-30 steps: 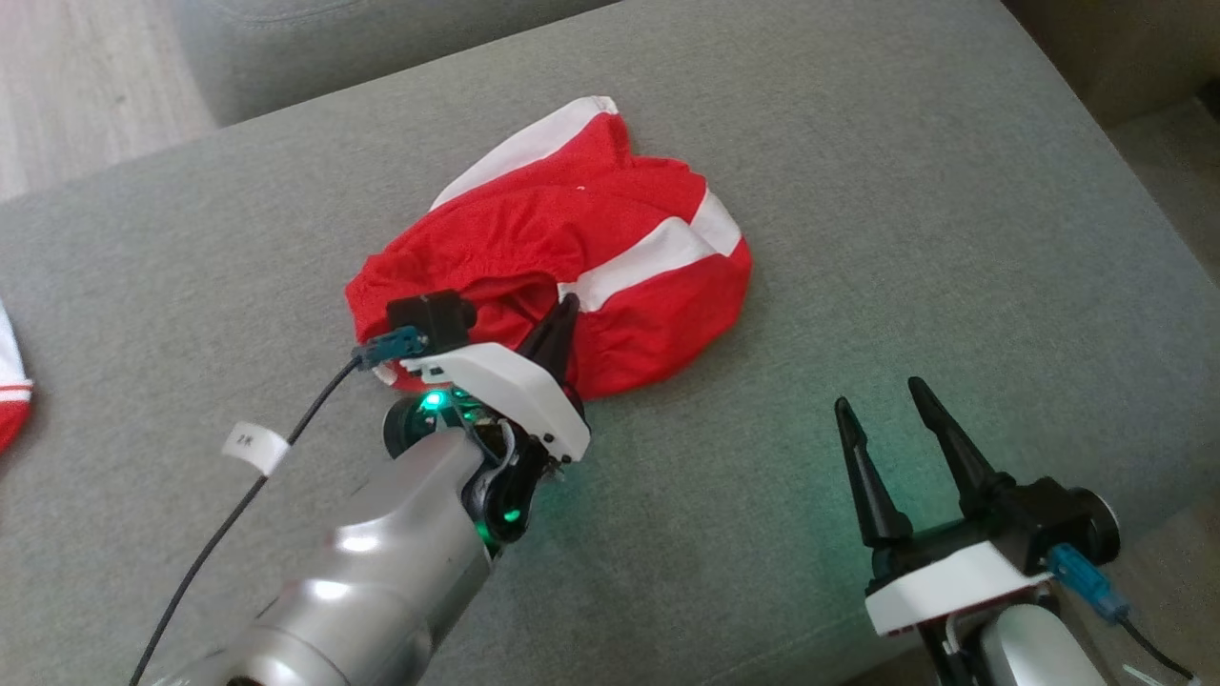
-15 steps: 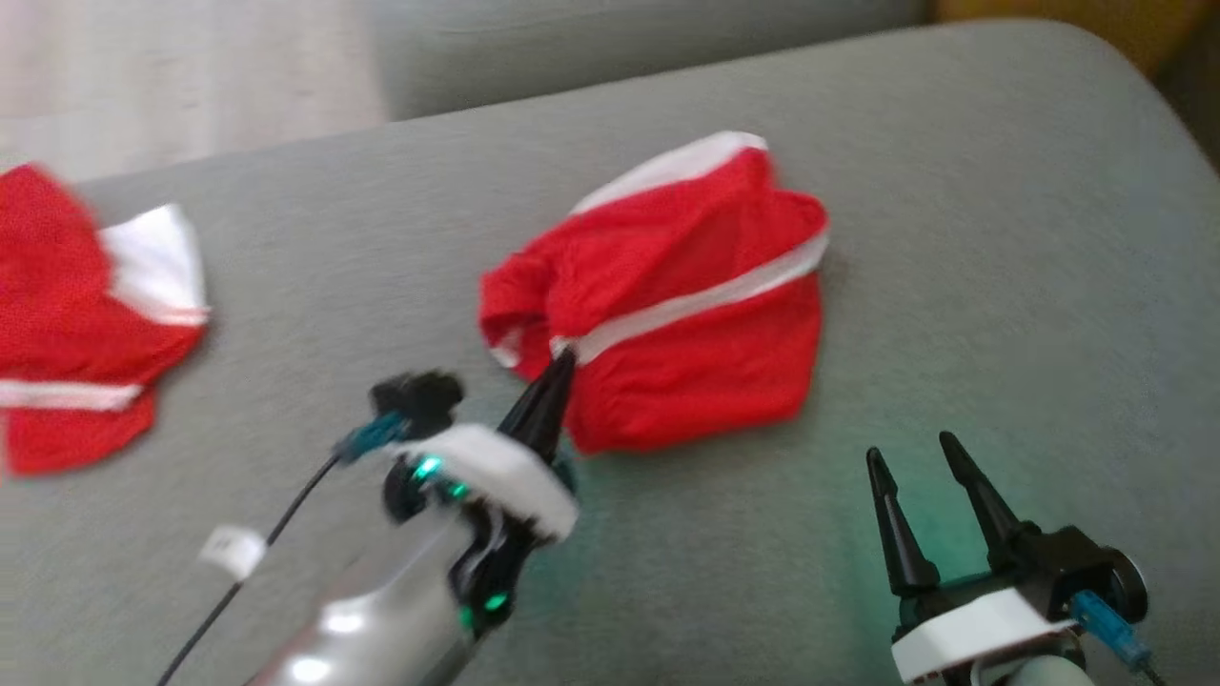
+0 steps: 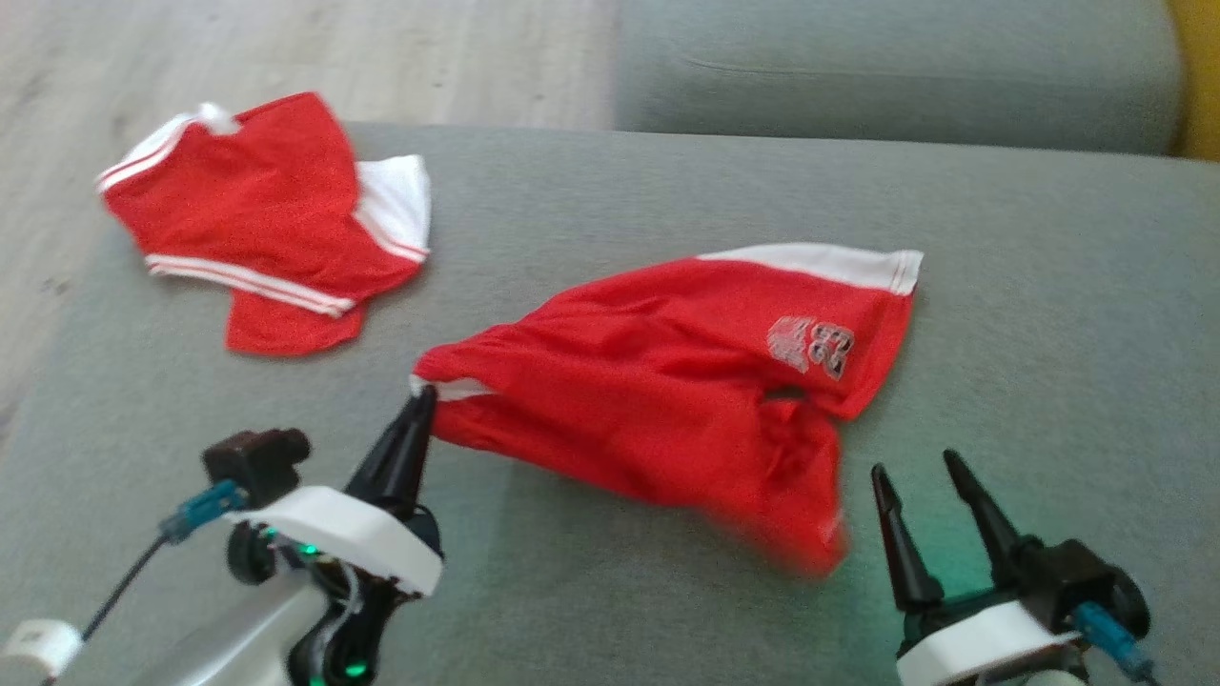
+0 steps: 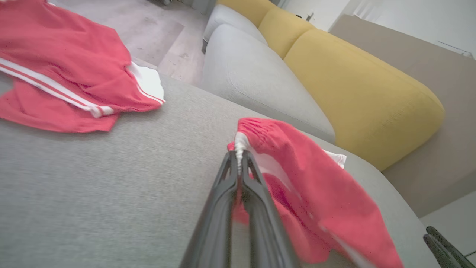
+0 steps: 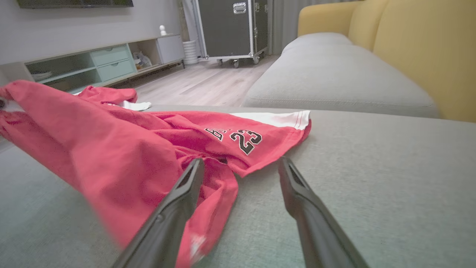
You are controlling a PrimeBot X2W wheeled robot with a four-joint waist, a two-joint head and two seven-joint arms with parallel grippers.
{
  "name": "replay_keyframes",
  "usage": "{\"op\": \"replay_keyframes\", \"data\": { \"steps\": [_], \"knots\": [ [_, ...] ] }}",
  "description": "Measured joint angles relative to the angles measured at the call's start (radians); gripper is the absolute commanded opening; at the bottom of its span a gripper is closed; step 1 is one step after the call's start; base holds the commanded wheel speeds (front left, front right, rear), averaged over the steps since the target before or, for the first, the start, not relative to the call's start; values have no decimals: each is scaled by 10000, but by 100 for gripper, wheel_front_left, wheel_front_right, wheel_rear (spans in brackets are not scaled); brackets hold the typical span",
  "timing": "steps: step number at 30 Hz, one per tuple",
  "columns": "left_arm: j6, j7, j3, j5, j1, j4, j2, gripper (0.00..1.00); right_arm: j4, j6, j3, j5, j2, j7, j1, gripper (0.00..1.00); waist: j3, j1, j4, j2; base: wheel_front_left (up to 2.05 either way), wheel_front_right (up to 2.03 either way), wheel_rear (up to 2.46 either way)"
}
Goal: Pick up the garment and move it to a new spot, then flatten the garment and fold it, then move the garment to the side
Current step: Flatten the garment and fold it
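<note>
Two red garments lie on a broad grey sofa seat (image 3: 1048, 333). The larger, a pair of red basketball shorts (image 3: 667, 400) with white trim and the number 23, stretches across the middle of the seat, its near-left end lifted and its far hem resting on the cushion. A second red-and-white garment (image 3: 257, 219) lies well apart at the far left. The left claw (image 3: 419, 405) is pinched tight on the shorts' gathered corner. The right claw (image 3: 913, 467) stands wide and empty just beside the drooping leg. This looks like the carrying step. Next the shorts probably need laying down and spreading flat, with the right claw taking an opposite edge.
</note>
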Motion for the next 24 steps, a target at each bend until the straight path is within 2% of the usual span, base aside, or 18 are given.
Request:
{"op": "replay_keyframes", "data": {
  "steps": [3, 6, 9, 17, 19, 24],
  "knots": [
    [276, -2, 188, -56, 134, -533, 309, 0, 334, 0, 447, 297, -226, 0, 1, 100, -17, 0, 356, 0, 0, 0, 0],
    [349, -4, 242, -56, 152, -769, 387, 0, 433, 0, 1045, 631, -464, 2, -5, 100, 15, 0, 518, 0, 0, 0, 0],
    [495, -4, 274, -54, 152, -926, 428, 0, 437, 0, 2150, 1302, -836, 2, -16, 100, 125, 2, 629, 0, 0, 0, 0],
    [485, -6, 336, 52, 142, -911, 408, 0, 493, 0, 4878, 1914, -2502, 2, -88, 100, 374, 1, 702, 0, 0, 0, 0],
    [481, -6, 347, 58, 134, -888, 387, 0, 564, 0, 5407, 1929, -2725, 2, -237, 100, 429, 2, 701, 0, 0, 0, 0],
    [391, -6, 347, 132, 100, -796, 282, 0, 755, 0, 5946, 2255, -2849, 2, -796, 100, 555, 2, 786, 0, 0, 0, 0]
  ]
}}
